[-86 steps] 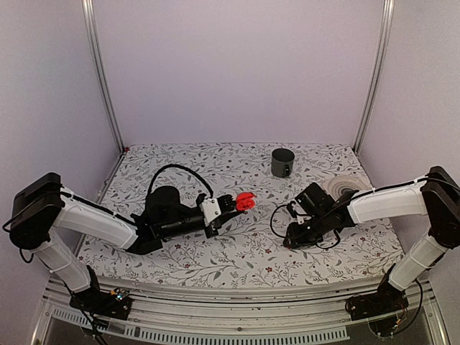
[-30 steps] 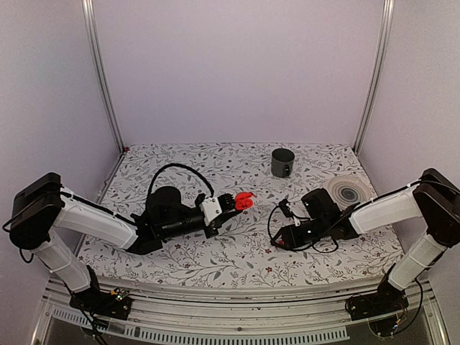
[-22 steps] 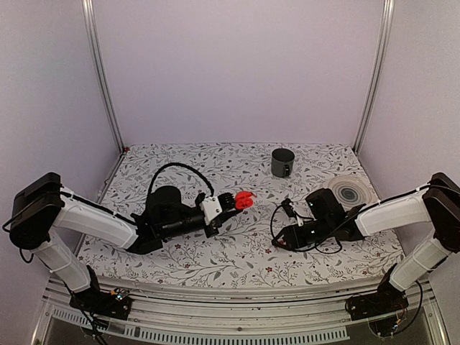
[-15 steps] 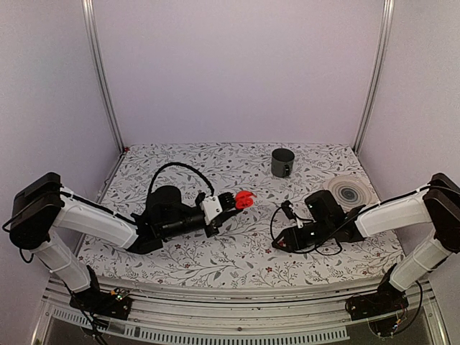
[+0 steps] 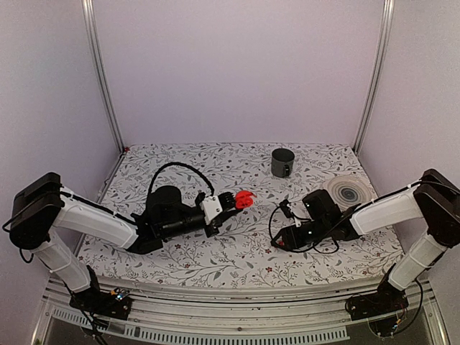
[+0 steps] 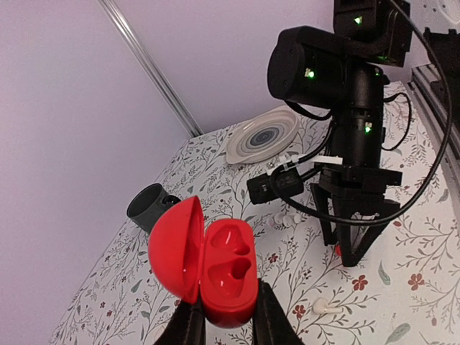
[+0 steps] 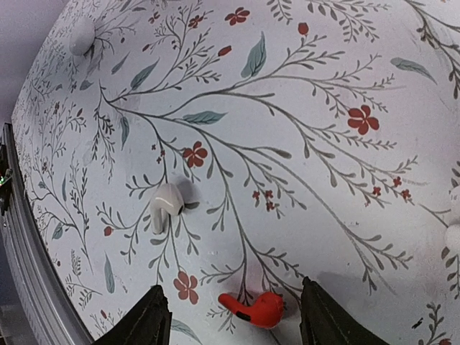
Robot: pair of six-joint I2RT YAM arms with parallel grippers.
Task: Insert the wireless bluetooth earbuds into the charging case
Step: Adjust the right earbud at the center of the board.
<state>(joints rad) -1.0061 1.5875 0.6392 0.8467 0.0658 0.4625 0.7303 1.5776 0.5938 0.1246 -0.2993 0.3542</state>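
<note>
My left gripper (image 6: 228,318) is shut on an open red charging case (image 6: 226,277) with two empty hollows, its lid swung left, held above the table; it also shows in the top view (image 5: 245,200). No cream-white case shows. My right gripper (image 7: 233,320) is open and low over the table, one finger on each side of a red earbud (image 7: 260,309) that lies flat. In the top view the right gripper (image 5: 277,242) is to the right of the case. A white earbud (image 7: 165,205) lies a little farther on.
A grey mug (image 5: 282,162) stands at the back. A striped plate (image 5: 348,191) lies at the right. More small white earbuds (image 6: 287,219) lie near the right arm's cable, and one (image 6: 321,307) lies in front of the case.
The right gripper has shifted a little left over the table and opened wider around the red earbud. The left arm and the case have stayed put.
</note>
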